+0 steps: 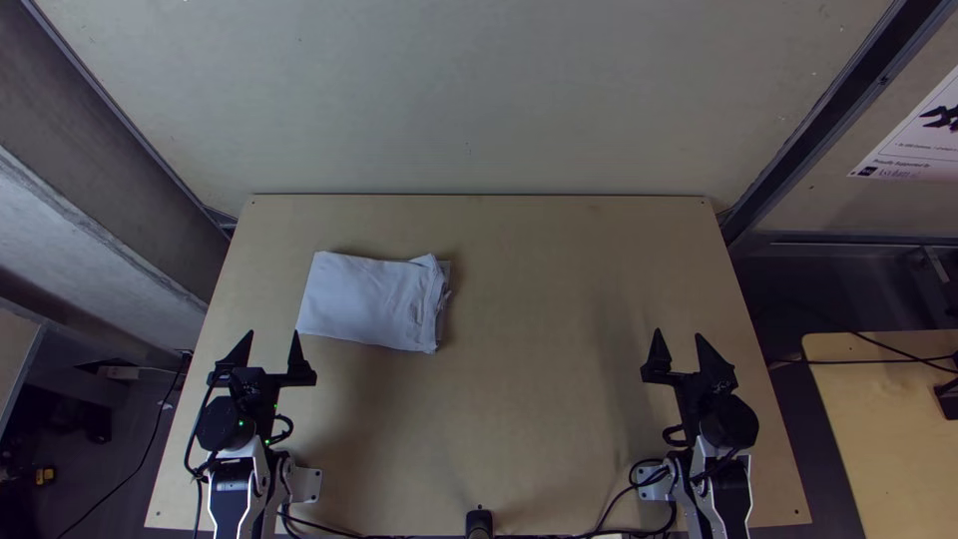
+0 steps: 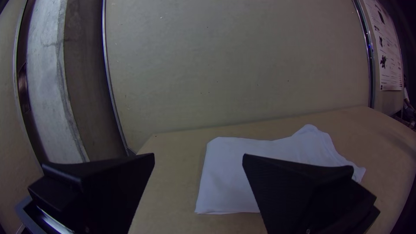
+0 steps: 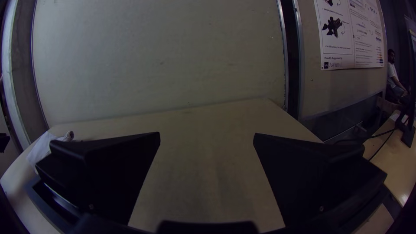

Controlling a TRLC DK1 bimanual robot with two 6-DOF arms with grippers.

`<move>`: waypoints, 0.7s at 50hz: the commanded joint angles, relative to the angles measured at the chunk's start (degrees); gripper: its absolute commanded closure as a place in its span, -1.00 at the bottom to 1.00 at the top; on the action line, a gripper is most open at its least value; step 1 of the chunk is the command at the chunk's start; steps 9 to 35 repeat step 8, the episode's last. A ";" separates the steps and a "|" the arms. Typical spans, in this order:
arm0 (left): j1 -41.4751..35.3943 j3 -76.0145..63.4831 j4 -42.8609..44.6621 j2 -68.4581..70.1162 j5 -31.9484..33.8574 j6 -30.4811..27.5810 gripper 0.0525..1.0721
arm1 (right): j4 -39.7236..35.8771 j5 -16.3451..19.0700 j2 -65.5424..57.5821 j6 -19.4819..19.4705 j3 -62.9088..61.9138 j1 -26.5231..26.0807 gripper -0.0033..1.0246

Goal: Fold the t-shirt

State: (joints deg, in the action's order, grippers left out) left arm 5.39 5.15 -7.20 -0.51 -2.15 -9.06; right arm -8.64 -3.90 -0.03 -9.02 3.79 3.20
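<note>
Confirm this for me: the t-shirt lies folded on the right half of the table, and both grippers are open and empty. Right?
Not quite: the top view shows the t-shirt on the left half of the table. It is folded, and the left gripper and right gripper are open and empty.

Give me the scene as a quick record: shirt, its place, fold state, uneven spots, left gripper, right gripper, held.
Shirt: white
Place: left half of the table
Fold state: folded into a compact, roughly rectangular bundle
Uneven spots: right end, rumpled, with an under layer sticking out
Left gripper: open, by the shirt's near left corner
Right gripper: open, over the table's right side, well away from the shirt
Held: nothing in either gripper
</note>
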 commanded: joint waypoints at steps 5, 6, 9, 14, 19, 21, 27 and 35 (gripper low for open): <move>0.33 -1.90 -2.82 0.60 0.22 -0.78 -0.91 | -0.85 -0.41 0.30 -1.09 -0.36 -0.04 -0.93; 0.33 -1.90 -2.82 0.60 0.22 -0.78 -0.91 | -0.85 -0.41 0.30 -1.09 -0.45 -0.04 -0.93; 0.33 -1.90 -2.82 0.60 0.22 -0.78 -0.91 | -0.85 -0.41 0.30 -1.09 -0.45 -0.04 -0.93; 0.33 -1.90 -2.82 0.60 0.22 -0.78 -0.91 | -0.85 -0.41 0.30 -1.09 -0.45 -0.04 -0.93; 0.33 -1.90 -2.82 0.60 0.22 -0.78 -0.91 | -0.85 -0.41 0.30 -1.09 -0.45 -0.04 -0.93; 0.33 -1.90 -2.82 0.60 0.22 -0.78 -0.91 | -0.85 -0.41 0.30 -1.09 -0.45 -0.04 -0.93; 0.33 -1.90 -2.82 0.60 0.22 -0.78 -0.91 | -0.85 -0.41 0.30 -1.09 -0.45 -0.04 -0.93; 0.33 -1.90 -2.82 0.60 0.22 -0.78 -0.91 | -0.85 -0.41 0.30 -1.09 -0.45 -0.04 -0.93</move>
